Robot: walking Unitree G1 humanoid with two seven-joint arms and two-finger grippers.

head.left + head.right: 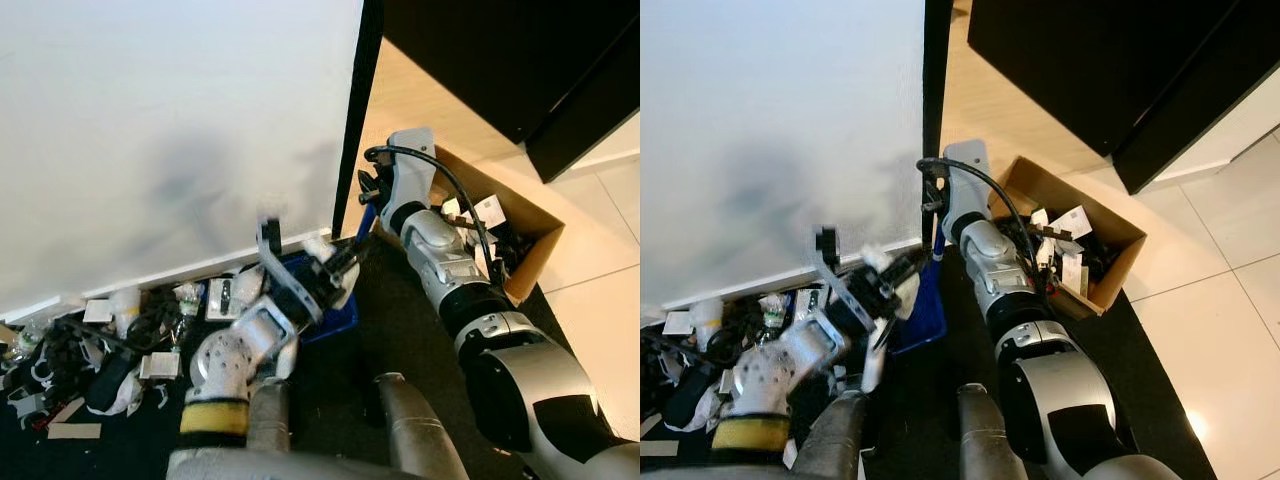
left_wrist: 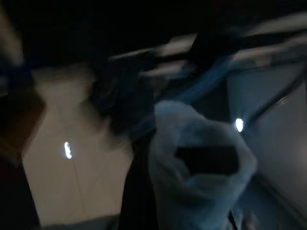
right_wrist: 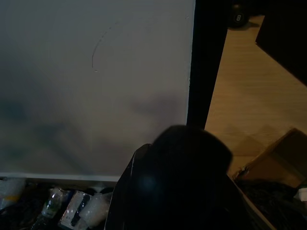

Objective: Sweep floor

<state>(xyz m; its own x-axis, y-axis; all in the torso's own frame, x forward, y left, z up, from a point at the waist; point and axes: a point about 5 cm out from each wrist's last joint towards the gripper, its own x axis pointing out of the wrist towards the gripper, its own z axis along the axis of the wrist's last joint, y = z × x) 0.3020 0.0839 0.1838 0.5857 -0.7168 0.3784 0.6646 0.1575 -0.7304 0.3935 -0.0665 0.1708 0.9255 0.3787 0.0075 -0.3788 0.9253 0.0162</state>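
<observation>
The left gripper (image 1: 335, 268) reaches toward the blue dustpan (image 1: 325, 320) just beneath it on the dark mat; blur hides whether its fingers are spread. Farther off, the right gripper (image 1: 368, 190) pinches a blue handle (image 1: 938, 237) by the wall, with litter (image 1: 120, 330) left of both.

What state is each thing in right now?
Left pincer: raised over the blue bin, blurred.
Right pincer: up near the black door edge.
Blue bin: on the dark mat by the wall.
Cardboard box: open, full of clutter.
Litter pile: scattered along the wall's base.
</observation>
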